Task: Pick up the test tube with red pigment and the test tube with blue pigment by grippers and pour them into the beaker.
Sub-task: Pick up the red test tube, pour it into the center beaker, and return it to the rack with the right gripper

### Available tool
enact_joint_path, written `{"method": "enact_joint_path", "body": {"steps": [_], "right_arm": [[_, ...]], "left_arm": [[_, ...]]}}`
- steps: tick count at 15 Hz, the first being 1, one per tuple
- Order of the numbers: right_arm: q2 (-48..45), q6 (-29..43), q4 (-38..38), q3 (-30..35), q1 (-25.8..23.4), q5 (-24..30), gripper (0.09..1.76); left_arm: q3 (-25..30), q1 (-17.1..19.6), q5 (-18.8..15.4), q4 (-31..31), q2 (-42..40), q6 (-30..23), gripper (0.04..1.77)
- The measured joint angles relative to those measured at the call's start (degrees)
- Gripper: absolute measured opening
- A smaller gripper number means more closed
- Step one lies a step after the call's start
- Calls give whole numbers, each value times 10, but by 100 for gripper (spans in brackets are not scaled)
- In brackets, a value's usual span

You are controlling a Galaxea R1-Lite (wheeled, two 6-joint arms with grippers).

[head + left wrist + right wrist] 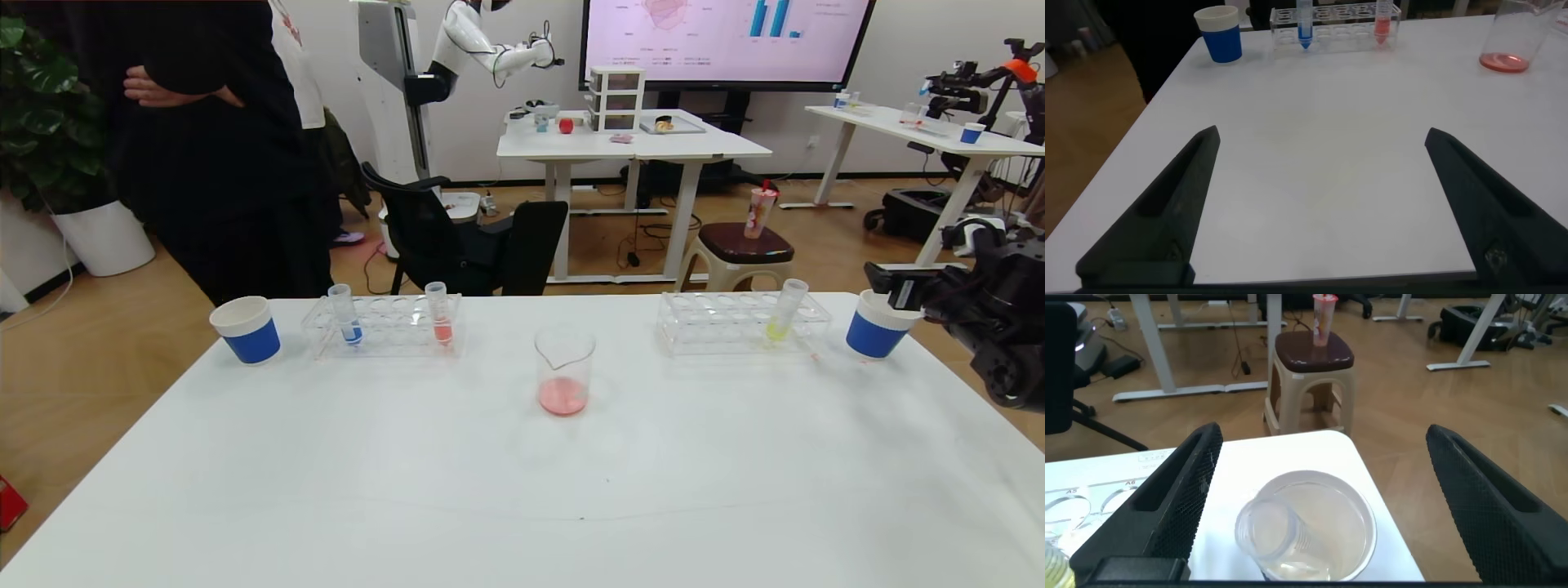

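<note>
Blue tube [345, 314] upright in left rack [384, 327], far ahead of left claw [1319, 212], spread wide, nearer arm. Right claw [1319, 506] wide, empty, over cup [1310, 527].

Bulky black right arm [992, 314] cut off by head-view edge, its gripper tip hiding part of the blue-banded white paper cup [872, 327]; left arm unseen there.

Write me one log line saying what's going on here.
right gripper: open, over cup holding empty tube | beaker: red liquid | blue tube: racked | left gripper: open
</note>
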Motion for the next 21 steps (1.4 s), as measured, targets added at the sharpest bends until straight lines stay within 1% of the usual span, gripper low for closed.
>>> {"method": "enact_joint_path", "body": {"steps": [3, 5, 7, 9, 12, 14, 16, 19, 21], "right_arm": [[-28, 1, 4, 1, 27, -2, 174], [-63, 13, 9, 3, 59, -4, 174], [-110, 23, 34, 18, 95, -5, 174], [-172, 32, 54, 58, 135, -6, 174], [-278, 34, 64, 140, 188, -8, 174], [-359, 28, 66, 190, 205, -10, 174], [-442, 15, 76, 231, 209, -15, 174], [-591, 3, 153, 267, 208, -15, 174], [-704, -1, 240, 282, 210, -7, 174]], "left_arm": [[0, 0, 0, 0, 0, 0, 175], [0, 0, 0, 0, 0, 0, 175], [0, 0, 0, 0, 0, 0, 175], [0, 0, 0, 0, 0, 0, 175], [0, 0, 0, 0, 0, 0, 175], [0, 0, 0, 0, 0, 0, 175], [0, 0, 0, 0, 0, 0, 175], [0, 0, 0, 0, 0, 0, 175], [0, 0, 0, 0, 0, 0, 175]]}}
